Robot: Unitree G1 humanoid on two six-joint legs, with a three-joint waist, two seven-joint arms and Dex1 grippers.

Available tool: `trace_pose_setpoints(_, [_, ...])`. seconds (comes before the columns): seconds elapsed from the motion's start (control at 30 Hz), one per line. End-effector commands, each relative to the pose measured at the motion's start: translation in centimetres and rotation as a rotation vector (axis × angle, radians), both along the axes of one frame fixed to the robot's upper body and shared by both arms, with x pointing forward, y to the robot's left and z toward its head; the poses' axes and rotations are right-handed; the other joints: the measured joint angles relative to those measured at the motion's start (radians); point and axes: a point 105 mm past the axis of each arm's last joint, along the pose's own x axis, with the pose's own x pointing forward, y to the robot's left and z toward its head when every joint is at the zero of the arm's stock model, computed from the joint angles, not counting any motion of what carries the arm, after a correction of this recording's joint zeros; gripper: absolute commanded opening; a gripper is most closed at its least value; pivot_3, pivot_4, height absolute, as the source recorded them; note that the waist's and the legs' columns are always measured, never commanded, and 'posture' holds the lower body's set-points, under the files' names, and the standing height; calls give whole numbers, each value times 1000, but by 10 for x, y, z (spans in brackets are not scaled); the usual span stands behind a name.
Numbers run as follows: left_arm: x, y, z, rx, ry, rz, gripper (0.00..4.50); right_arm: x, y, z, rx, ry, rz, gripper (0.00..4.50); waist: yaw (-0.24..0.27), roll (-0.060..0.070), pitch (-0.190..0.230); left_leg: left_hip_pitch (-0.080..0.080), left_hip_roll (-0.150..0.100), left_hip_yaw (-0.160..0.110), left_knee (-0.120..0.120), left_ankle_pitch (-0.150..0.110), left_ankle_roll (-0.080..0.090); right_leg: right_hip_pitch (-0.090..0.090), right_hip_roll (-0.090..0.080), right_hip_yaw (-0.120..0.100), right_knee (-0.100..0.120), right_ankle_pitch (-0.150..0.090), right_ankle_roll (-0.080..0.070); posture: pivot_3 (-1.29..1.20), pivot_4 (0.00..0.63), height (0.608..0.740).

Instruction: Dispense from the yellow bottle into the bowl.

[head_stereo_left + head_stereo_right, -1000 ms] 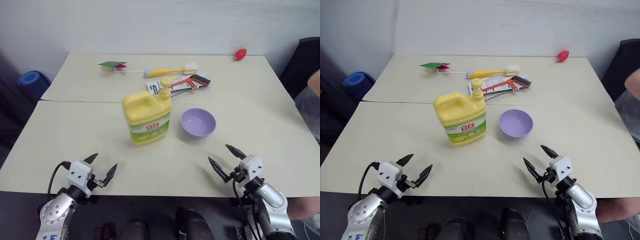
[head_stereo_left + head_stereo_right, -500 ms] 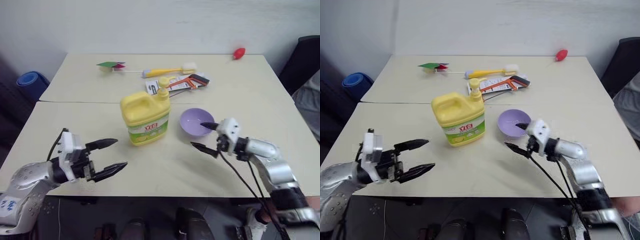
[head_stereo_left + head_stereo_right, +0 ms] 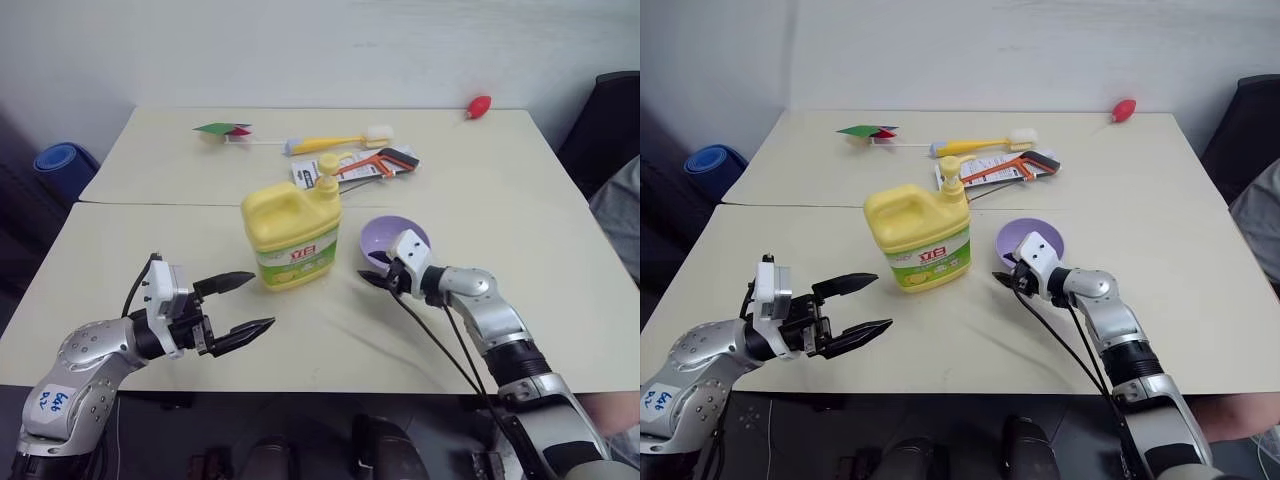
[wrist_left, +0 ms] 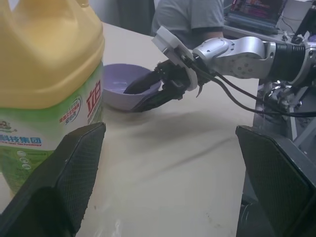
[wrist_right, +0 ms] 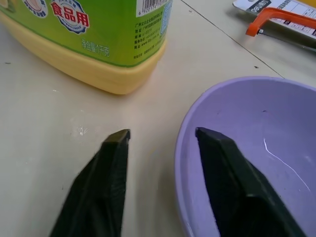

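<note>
Bowl (image 3: pixel 397 240) first: the lilac dish sits on the pale surface (image 3: pixel 530 250) just beside the yellow bottle (image 3: pixel 293 232), on the bottle's right, with a narrow strip of bare top between them. The right gripper (image 5: pixel 163 136) is at the bowl's near-left rim, and its wrist view shows the relation that matters: one black finger lies inside the bowl over the purple wall, the other outside on the bottle side, so the rim runs between the jaws. They stand partly closed around that rim, but whether they actually pinch it I cannot tell. The bottle stands upright, its pump head (image 3: pixel 328 166) at the back right and the handle toward the left, its broad labelled face turned to the robot. The left gripper (image 3: pixel 245 303) hovers near the bottle's left front, apart from it, jaws spread wide and empty, pointing across at the label; it is the nearer arm for steadying the jug or pressing the pump. From the left wrist camera the bottle looms close and the right gripper (image 4: pixel 148 94) appears at the bowl rim; the head cameras show the pump's nozzle and the brush, cards and red bulb farther back.
</note>
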Motion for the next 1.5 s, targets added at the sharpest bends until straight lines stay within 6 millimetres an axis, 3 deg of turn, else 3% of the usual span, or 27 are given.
trace_pose_setpoints(0.03, [-4, -3, 7, 5, -42, -13, 4500, 5, 2, 11, 3, -26, 12, 769, -4, 0, 0, 0, 0, 0, 0, 0, 0, 0, 0, 0, 0, 0, 0, 0, 150, 740])
trace_pose_setpoints(0.1, [-4, -4, 9, 8, -49, -15, 4500, 6, 1, 10, -16, -12, 24, 58, -10, 0, 0, 0, 0, 0, 0, 0, 0, 0, 0, 0, 0, 0, 0, 0, 150, 740])
trace_pose_setpoints(0.23, [-6, -4, 25, -41, -39, -52, 4500, 4, -2, 20, -34, -15, 59, 20, -14, 0, 0, 0, 1, -1, 0, 0, 0, 0, -1, 0, 0, 0, 0, 0, 150, 740])
trace_pose_setpoints(0.47, [-2, -5, 109, -161, -142, -121, 4500, -19, -11, 79, -157, -178, 233, 20, -12, -1, 1, -1, 0, -2, 1, 0, 0, 0, -3, -1, -1, 0, 0, 0, 150, 740])
trace_pose_setpoints(0.6, [13, -13, 140, -196, -196, -114, 3582, -26, -15, 96, -260, -229, 280, 0, -12, -1, 2, 0, -1, -3, 1, 0, 0, 2, -2, -2, -1, 0, 1, 0, 150, 740])
trace_pose_setpoints(0.67, [36, -27, 149, -145, -259, -76, 2977, -31, -10, 107, -270, -241, 323, 0, -9, -2, 2, 0, -1, -3, 0, 0, -1, 2, 1, -2, -1, 0, 1, 0, 150, 740])
trace_pose_setpoints(0.87, [83, -63, 157, -92, -310, -58, 1262, -30, 7, 120, -251, -227, 369, 0, -6, -3, 3, 0, -5, -1, 0, 2, -1, 2, 3, -9, -1, 2, 3, 0, 150, 740])
trace_pose_setpoints(1.0, [116, -73, 157, -69, -319, 53, 39, -25, 12, 125, -263, -222, 383, 0, -6, -4, 3, -2, -5, -1, 0, 2, -1, 0, 5, -10, -3, 2, 3, 0, 150, 740])
trace_pose_setpoints(1.13, [132, -80, 153, -75, -302, 78, 15, -24, 15, 133, -266, -234, 397, 0, -10, -4, 4, -3, -5, -1, 0, 2, -1, -1, 5, -10, -2, 2, 3, 0, 150, 740])
trace_pose_setpoints(1.3, [127, -97, 144, -47, -292, -20, 15, -23, 19, 138, -257, -232, 411, 0, -11, -4, 4, -3, -4, -2, 0, 2, -1, -1, 5, -10, -2, 2, 3, 0, 150, 740])
trace_pose_setpoints(1.5, [129, -96, 139, -28, -267, -8, 15, -21, 22, 144, -232, -224, 424, 0, -11, -4, 4, -3, -2, -2, 1, 2, 0, -1, 2, -11, -1, 2, 3, 0, 150, 740])
